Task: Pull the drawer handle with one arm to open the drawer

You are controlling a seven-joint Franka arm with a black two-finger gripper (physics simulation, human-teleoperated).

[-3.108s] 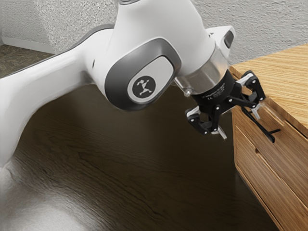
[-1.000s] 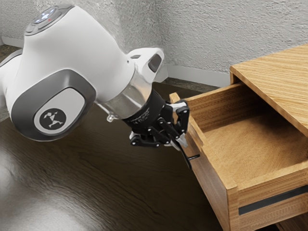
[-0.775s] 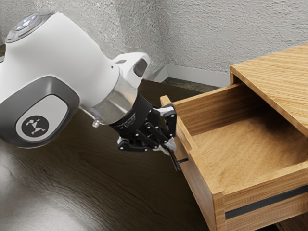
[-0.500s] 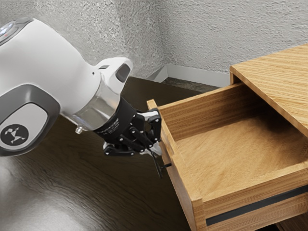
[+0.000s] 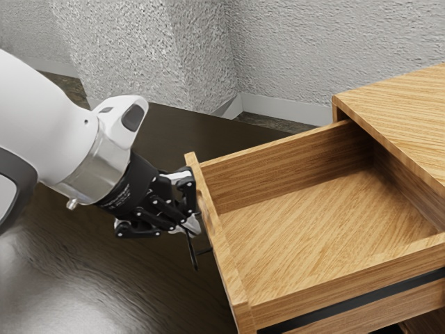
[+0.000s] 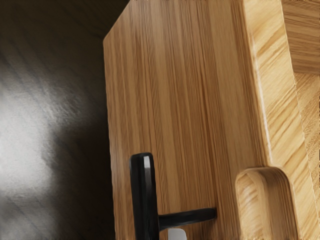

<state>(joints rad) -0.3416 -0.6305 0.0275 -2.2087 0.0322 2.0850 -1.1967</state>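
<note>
The wooden drawer (image 5: 292, 167) of the cabinet (image 5: 403, 104) stands pulled far out, and its inside is bare wood. A thin black handle (image 5: 194, 256) runs along the drawer front (image 5: 207, 209). My black gripper (image 5: 189, 228) is shut on the upper part of this handle, on the side of the drawer toward the exterior view's left. In the wrist view the drawer front (image 6: 185, 110) rises just ahead of my hand, with the handle bar (image 6: 143, 200) and one of its posts (image 6: 190, 218) close below.
Dark glossy floor (image 5: 83, 292) spreads under my arm and to the exterior view's left. A rough grey wall (image 5: 208, 49) with a pale baseboard (image 5: 278, 108) lies behind. A black strip (image 5: 361, 299) runs along the drawer's side.
My arm has drawn back toward the exterior view's left with the handle held. The drawer has slid from closed to far out, and farther still over the last second.
</note>
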